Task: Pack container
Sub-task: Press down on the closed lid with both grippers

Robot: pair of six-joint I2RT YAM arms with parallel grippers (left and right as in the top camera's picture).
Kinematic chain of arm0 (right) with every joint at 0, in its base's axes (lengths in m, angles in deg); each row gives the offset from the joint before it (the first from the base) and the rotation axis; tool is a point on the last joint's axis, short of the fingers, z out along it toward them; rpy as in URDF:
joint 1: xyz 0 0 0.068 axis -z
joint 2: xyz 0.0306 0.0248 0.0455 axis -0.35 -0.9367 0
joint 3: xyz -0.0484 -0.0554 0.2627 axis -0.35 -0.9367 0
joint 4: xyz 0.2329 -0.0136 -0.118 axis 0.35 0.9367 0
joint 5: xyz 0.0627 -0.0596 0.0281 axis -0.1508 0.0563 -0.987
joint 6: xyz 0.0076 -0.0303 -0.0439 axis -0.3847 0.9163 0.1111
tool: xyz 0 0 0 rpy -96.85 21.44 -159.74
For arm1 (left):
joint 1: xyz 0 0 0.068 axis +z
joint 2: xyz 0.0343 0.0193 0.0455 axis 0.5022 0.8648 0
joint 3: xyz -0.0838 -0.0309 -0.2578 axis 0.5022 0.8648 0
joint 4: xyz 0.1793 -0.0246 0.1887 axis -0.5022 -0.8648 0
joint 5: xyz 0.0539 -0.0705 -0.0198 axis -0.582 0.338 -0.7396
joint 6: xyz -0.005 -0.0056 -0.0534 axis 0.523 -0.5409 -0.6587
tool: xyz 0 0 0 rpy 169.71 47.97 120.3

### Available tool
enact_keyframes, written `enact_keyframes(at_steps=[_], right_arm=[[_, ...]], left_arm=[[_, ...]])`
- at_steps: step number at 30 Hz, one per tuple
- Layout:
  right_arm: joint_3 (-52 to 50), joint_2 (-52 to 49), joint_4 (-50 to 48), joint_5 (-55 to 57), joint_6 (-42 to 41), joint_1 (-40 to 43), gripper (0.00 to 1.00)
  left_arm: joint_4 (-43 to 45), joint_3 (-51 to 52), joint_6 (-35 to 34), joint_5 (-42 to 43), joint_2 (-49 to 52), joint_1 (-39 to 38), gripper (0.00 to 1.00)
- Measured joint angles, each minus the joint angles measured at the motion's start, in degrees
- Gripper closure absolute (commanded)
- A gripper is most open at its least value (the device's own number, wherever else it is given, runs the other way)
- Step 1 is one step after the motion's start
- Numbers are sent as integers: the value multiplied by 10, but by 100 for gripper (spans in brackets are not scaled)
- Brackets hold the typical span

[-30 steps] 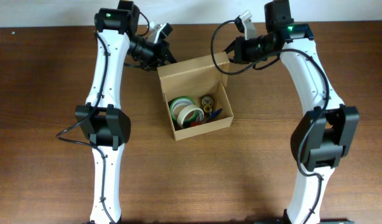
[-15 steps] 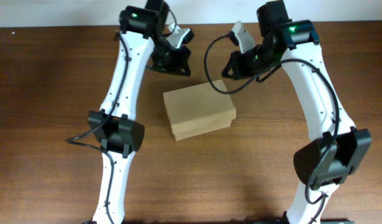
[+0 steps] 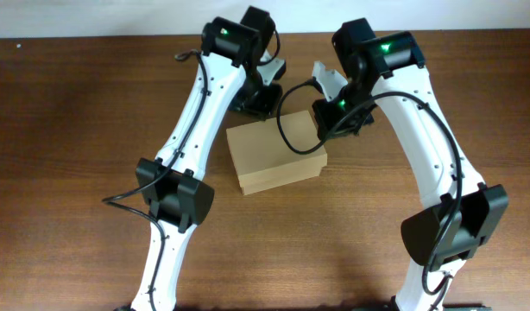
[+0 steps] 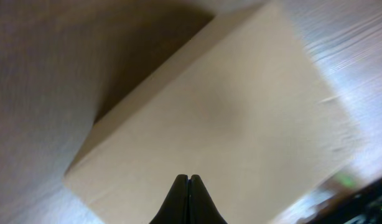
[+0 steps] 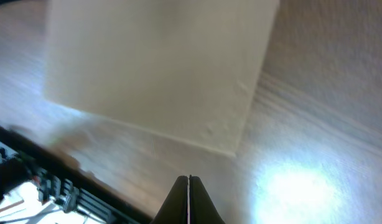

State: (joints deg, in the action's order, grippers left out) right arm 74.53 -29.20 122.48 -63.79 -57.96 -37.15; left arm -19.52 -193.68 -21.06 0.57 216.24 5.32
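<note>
The left end effector (image 4: 190, 198), fingers pressed together and empty, hovered over the container (image 3: 278, 160). The right end effector (image 5: 190, 198), likewise pinched shut on nothing, hung by its upper right corner. A second before, the box stood open with tape rolls showing. Now its flap lay down, mid-frame on the tabletop (image 3: 66, 130), so packing looked nearly done. The right arm's black cable (image 3: 280, 130) looped across the lid.
</note>
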Motion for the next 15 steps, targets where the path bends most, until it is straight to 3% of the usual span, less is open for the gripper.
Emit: enact_keyframes(at_steps=[8,15], right_arm=[[-5,0,-1,29,-8,-4,96],[-84,2,-92,24,-8,-4,96]], left_arm=[[-2,180,-9,-83,-70,1,98],[-2,233,-13,-99,-100,9,98]])
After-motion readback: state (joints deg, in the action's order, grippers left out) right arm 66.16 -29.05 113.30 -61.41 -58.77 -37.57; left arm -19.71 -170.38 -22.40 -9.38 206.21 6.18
